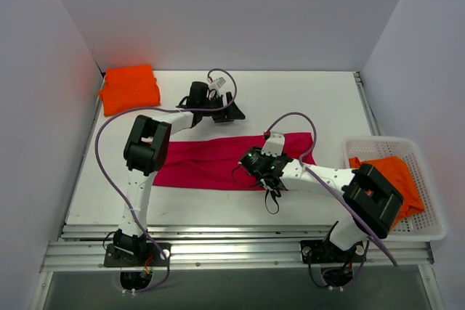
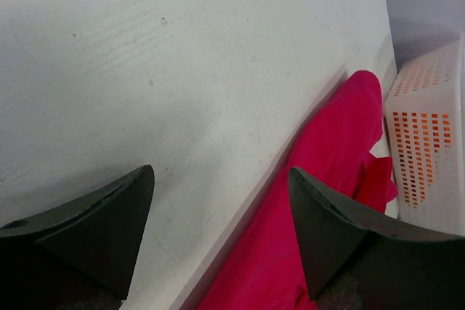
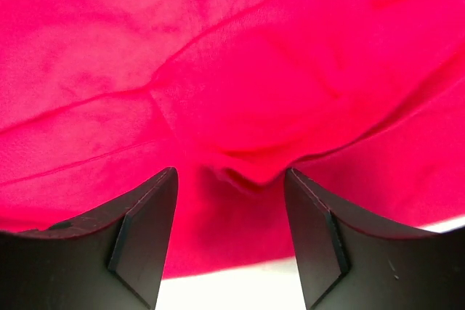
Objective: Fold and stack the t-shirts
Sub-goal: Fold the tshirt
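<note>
Across the middle of the white table [image 1: 305, 99] lies the crimson-pink t-shirt [image 1: 203, 163], folded into a long, narrow band that runs from left to right. Its soft cloth is smooth in most places, with shallow creases and a raised seam line visible in the right wrist view.

The right gripper [image 3: 229, 176] hangs low over the near edge of this band. Its dark, wedge-shaped fingers [image 3: 145, 230] are parted, and a small pucker of cloth rises between them without being pinched.

The left gripper [image 2: 221, 179] hovers over bare, matte tabletop just beyond the shirt's far edge. Its jaws are spread wide and hold nothing.

A bright orange t-shirt [image 1: 129, 89] sits in the far left corner of the table, folded into a plump, squarish pad. Another orange t-shirt [image 1: 396, 172] lies crumpled inside the white plastic mesh basket [image 1: 429, 231] at the right edge. The basket's perforated wall shows orange through its small rectangular holes.
</note>
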Motion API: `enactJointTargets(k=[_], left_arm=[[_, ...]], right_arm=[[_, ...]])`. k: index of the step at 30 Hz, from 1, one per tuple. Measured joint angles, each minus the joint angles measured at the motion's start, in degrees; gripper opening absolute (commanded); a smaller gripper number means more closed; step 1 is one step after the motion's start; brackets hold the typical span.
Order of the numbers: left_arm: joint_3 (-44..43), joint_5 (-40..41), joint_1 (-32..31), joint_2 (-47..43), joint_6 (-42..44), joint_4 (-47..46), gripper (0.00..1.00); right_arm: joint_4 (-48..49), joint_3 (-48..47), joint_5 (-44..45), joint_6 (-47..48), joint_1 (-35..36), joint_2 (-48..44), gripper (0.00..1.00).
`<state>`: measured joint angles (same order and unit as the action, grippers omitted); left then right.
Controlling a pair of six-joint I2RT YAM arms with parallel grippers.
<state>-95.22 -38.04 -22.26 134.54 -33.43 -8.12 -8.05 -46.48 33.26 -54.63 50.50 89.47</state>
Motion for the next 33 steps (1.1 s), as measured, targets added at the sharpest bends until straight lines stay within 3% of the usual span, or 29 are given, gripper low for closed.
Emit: enactJointTargets(k=[13,15,17,20,25,33], left_arm=[[0.0,0.0,0.4,0.5,0.0,0.0,0.82],[0.0,0.0,0.5,0.5,0.0,0.0,0.82],[0.0,-0.1,0.5,0.6,-0.2,0.0,0.82],[0.0,-0.2,0.5,0.6,-0.4,-0.2,0.81],[0.1,-0.4,0.5,0.6,-0.5,-0.9,0.81],[0.9,-0.6,0.8,0.6,-0.6,-1.7,0.81]], right_arm=[[-10.0,-0.9,8.9,-4.3,3.0,-11.0,0.54],[-9.8,-0.9,10.0,-3.8,1.7,-11.0,0.45],[-8.1,-0.9,9.9,-2.1,-1.1,-10.9,0.22],[-2.2,-0.4,7.7,1.3,-8.7,-9.6,0.00],[5.2,-0.3,4.4,5.9,-19.3,-2.8,0.00],[10.9,-0.9,0.0,8.5,-21.7,5.4,0.00]])
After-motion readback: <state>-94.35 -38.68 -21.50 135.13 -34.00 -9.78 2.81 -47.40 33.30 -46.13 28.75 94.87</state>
